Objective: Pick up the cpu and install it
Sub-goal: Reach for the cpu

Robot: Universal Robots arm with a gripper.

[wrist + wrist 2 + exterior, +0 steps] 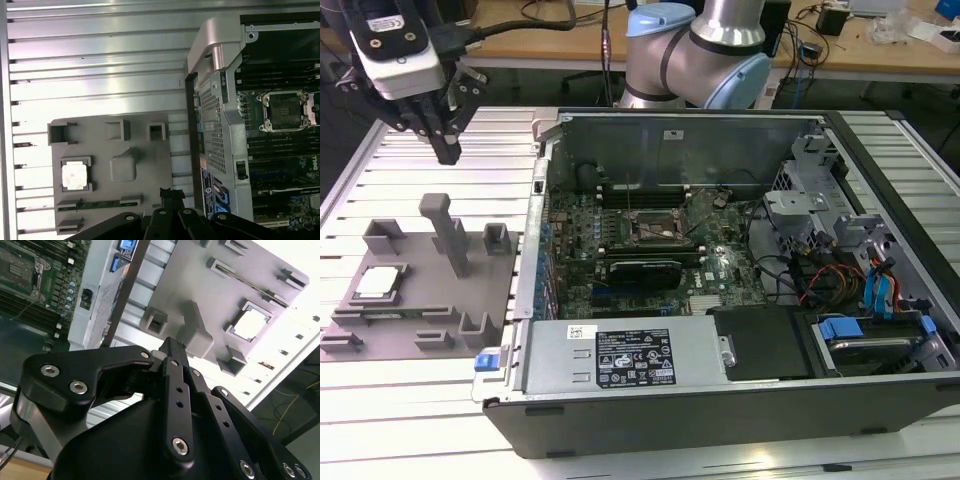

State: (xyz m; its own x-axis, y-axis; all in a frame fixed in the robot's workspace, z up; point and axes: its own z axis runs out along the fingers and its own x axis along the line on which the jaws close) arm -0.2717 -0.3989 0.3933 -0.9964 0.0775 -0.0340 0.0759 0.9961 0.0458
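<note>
1. My pincer (447, 148) hangs at the upper left of the exterior view, pressed together and empty.
2. The cpu (378, 283) lies in the grey tray (430, 290), lower left.
3. Advice: spread, centre squarely above it, and descend level.

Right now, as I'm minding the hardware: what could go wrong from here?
The pincer hangs near the grey tray; coming down for the cpu, it might hit the tall post nearby. Carried low, the cpu could clip the case wall before the socket.
</note>
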